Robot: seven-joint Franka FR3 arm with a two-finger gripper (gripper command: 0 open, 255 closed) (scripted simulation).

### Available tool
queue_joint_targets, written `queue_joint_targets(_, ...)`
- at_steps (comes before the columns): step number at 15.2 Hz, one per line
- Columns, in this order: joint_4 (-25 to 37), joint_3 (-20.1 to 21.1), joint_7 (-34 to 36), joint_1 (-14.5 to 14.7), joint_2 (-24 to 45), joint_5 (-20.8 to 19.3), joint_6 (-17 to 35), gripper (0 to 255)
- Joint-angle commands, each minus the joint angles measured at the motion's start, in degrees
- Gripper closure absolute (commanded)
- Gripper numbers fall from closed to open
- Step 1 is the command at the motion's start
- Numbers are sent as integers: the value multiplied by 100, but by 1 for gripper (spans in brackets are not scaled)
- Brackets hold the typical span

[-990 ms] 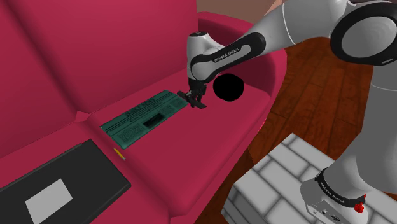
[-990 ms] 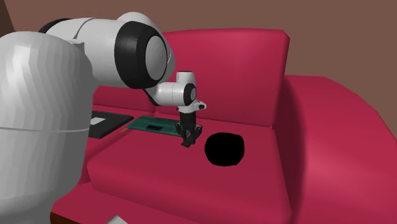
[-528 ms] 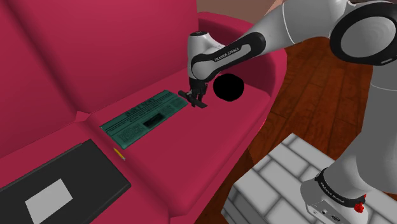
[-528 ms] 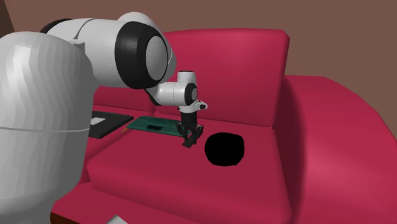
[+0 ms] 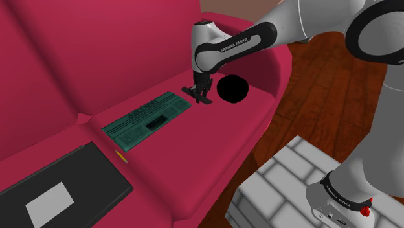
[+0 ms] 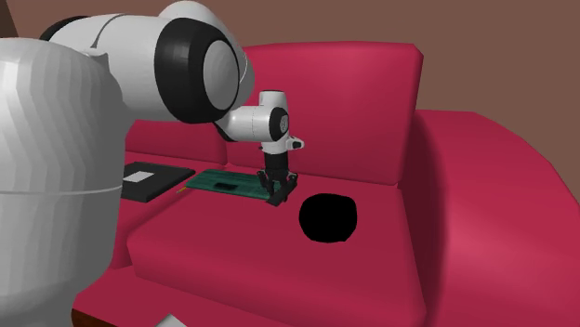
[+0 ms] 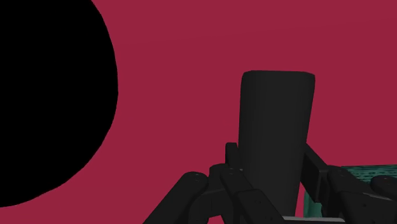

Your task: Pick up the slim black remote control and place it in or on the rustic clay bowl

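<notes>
Claw (image 5: pixel 202 97) clamping black remote (image 7: pixel 275 140) above sofa (image 5: pixel 194 152).
Black bowl (image 5: pixel 232 89) sitting at its 3 o'clock, shoulder view; carry level, clearing rim before releasing.

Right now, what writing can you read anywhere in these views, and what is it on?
"FRANKA EMIKA": on the arm's forearm, in the shoulder view.
Lettering on the arm's base ring: too small to read.
Green printed sheet on the sofa: print too small to read.
White label on the flat black book: blank.
Black remote in the hand: no markings seen.
</notes>
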Motion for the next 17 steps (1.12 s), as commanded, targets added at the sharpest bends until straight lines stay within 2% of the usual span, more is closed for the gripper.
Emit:
queue_joint_targets(1,59,6,-16,-5,-71,15,-129,255)
queue_joint_targets(17,775,37,-102,-12,-448,103,-1217,255)
